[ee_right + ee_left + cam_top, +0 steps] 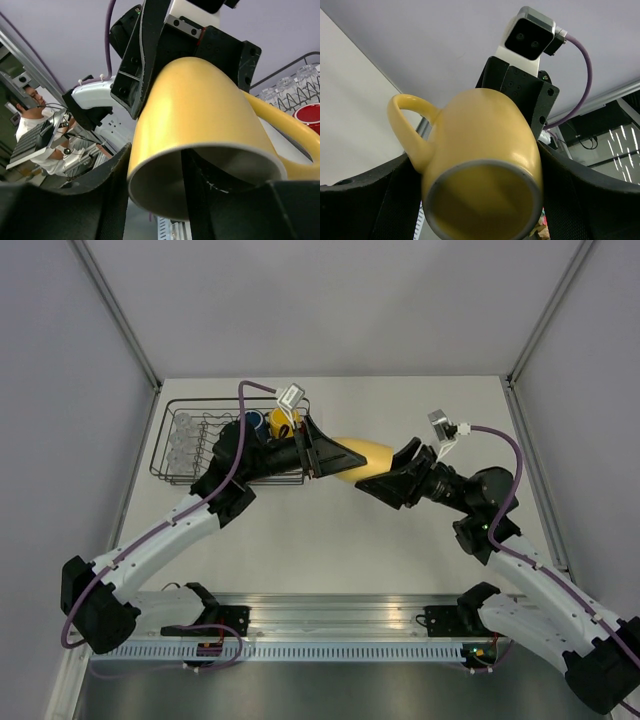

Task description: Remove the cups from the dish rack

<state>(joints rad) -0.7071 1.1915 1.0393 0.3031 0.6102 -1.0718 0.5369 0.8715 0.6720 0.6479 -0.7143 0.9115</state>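
A pale yellow mug (355, 455) hangs on its side in mid-air between both arms, right of the dish rack (165, 455). My left gripper (318, 452) is shut on its base end, a finger on each side of the mug (485, 130). My right gripper (385, 478) straddles the rim of the mug (200, 110): one finger is inside the mouth, the other outside the wall, with a gap showing between them. In the rack stand a dark blue mug (255, 421), a bright yellow mug (283, 423), a red mug (307, 114) and glass tumblers (183, 435).
The black wire rack sits at the table's far left, under my left arm. Grey walls close the table on three sides. A metal rail (330, 625) with the arm bases runs along the near edge.
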